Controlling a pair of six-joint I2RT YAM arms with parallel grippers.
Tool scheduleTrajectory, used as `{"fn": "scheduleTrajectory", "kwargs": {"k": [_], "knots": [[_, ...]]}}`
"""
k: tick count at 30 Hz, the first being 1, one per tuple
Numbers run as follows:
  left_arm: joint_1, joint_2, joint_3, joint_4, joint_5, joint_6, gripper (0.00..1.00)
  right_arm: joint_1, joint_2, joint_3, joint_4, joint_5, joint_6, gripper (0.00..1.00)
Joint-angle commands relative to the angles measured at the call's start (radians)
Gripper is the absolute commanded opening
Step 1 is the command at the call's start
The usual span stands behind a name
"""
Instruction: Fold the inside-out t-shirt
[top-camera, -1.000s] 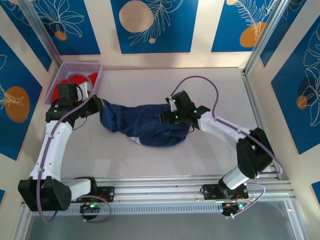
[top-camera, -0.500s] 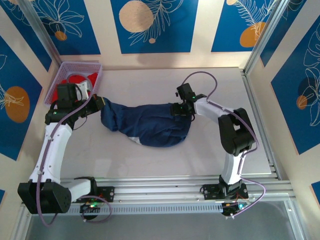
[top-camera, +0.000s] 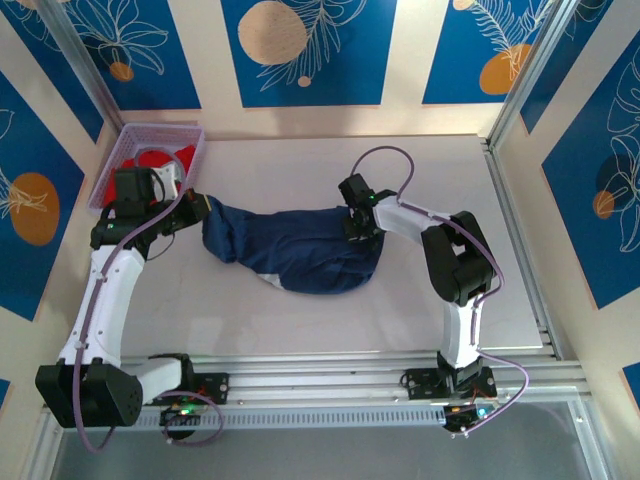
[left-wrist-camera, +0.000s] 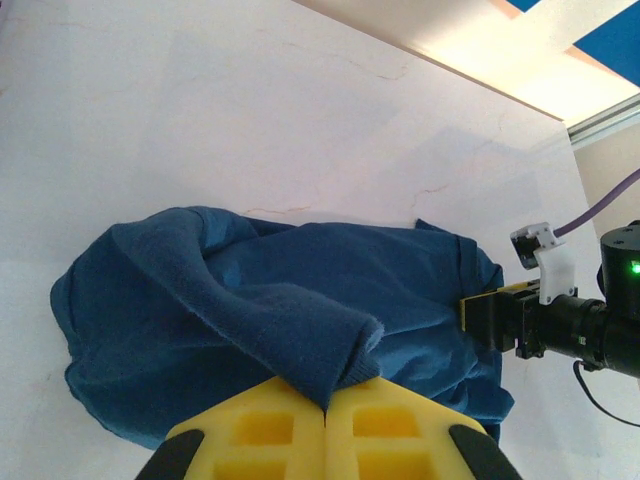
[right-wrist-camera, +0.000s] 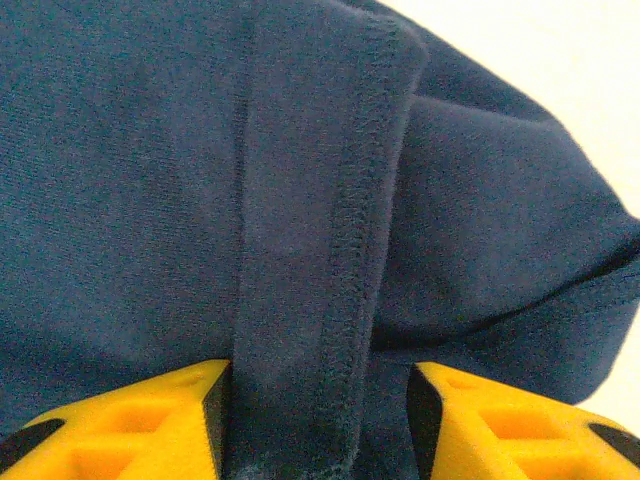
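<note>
The navy t-shirt (top-camera: 300, 255) lies bunched in a long, rumpled heap on the middle of the pale table (top-camera: 300, 170), stretched roughly left to right between the two arms. A small pale patch shows at its near lower edge.

The left fingers (top-camera: 196, 211) sit at the shirt's left end. From the left wrist view these yellow fingers (left-wrist-camera: 260, 432) are pressed together, pinching a thick fold of the navy cloth (left-wrist-camera: 280, 310) that rises from the heap into the seam between them. The rest of the shirt spreads out on the table beyond that fold.

The right fingers (top-camera: 357, 228) are at the shirt's far right end, down on the cloth. In the right wrist view these fingers (right-wrist-camera: 130, 420) stand spread apart, astride a stitched hem band (right-wrist-camera: 320, 230) that runs up between them. One finger lies against the band's edge; the other stands just beside it with a dark gap, so the band is not squeezed. The same fingers show from the left wrist view at the shirt's far edge (left-wrist-camera: 482, 312).

At the table's far left corner stands a lilac mesh basket (top-camera: 190, 135) with a red garment (top-camera: 150, 160) in it, apart from the shirt.
</note>
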Motion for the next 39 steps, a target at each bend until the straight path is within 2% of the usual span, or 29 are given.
{"fn": "scheduleTrajectory", "kwargs": {"k": [1, 12, 15, 23, 29, 39], "knots": [[0.004, -0.019, -0.004, 0.025, 0.024, 0.003, 0.00, -0.007, 0.003, 0.038, -0.026, 0.051, -0.034, 0.48], [0.004, -0.021, -0.006, 0.026, 0.019, 0.009, 0.00, -0.016, 0.004, 0.029, -0.024, 0.039, -0.041, 0.21], [0.005, -0.023, -0.006, 0.025, 0.017, 0.008, 0.00, -0.022, 0.002, 0.023, -0.024, 0.028, -0.033, 0.20], [0.005, -0.024, -0.006, 0.025, 0.016, 0.009, 0.00, -0.022, -0.019, -0.006, -0.036, -0.037, 0.005, 0.27], [0.004, -0.023, -0.007, 0.026, 0.015, 0.008, 0.00, -0.023, -0.036, -0.037, -0.029, -0.088, 0.041, 0.28], [0.005, -0.025, -0.005, 0.025, 0.008, 0.009, 0.00, -0.031, -0.101, -0.042, -0.026, -0.028, 0.024, 0.10]]}}
